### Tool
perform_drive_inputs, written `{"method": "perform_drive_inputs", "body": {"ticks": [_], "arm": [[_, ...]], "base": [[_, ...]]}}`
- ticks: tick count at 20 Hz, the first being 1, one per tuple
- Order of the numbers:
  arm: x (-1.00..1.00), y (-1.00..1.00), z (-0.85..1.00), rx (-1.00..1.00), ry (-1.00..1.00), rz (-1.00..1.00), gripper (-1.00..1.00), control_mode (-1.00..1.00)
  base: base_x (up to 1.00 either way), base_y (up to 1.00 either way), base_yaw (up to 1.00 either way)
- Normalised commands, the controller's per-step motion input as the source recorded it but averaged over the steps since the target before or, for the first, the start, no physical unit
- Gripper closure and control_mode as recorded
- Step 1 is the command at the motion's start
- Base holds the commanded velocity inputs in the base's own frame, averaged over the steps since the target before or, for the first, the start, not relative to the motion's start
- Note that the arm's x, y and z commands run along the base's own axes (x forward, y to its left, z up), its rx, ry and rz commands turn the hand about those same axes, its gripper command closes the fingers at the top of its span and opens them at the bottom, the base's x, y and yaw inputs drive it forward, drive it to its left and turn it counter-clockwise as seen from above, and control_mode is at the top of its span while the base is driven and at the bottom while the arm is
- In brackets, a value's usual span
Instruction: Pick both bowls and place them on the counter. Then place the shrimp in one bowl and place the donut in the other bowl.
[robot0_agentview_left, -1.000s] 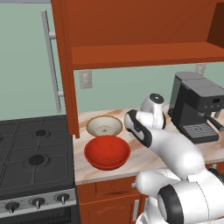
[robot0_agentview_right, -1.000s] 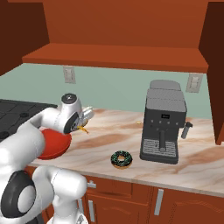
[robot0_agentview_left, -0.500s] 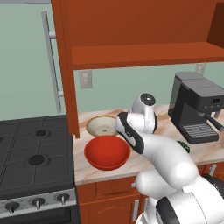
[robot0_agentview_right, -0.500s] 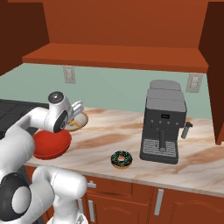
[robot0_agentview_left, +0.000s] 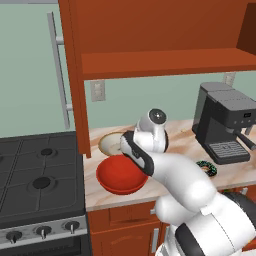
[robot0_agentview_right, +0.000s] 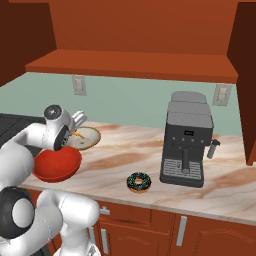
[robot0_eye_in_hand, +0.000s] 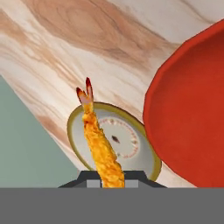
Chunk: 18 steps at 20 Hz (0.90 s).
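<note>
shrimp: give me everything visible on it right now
The shrimp is a long, thin fried piece with a bumpy orange-golden coating and a forked red tail tip at its far end. Its near end sits pinched between the jaws of the gripper, so it is held off the surfaces. In the hand view it extends out over the cream-beige bowl, with the red bowl beside that on the marbled counter. In the right base view it is a small orange sliver above the cream bowl.
</note>
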Motion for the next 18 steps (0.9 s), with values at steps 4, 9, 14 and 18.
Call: {"method": "perform_drive_inputs", "body": {"ticks": [4,9,14,18], "arm": [[0.13,0.35,-0.04,0.0,0.0,0.0,1.0,-1.0],[0.15,0.21,-0.04,0.0,0.05,0.0,1.0,-1.0],[0.17,0.04,0.0,0.0,0.06,0.0,1.0,-1.0],[0.06,0.0,0.0,0.0,0.07,0.0,1.0,-1.0]], "base": [[0.0,0.0,0.0],[0.0,0.0,0.0],[0.0,0.0,0.0],[0.0,0.0,0.0]]}}
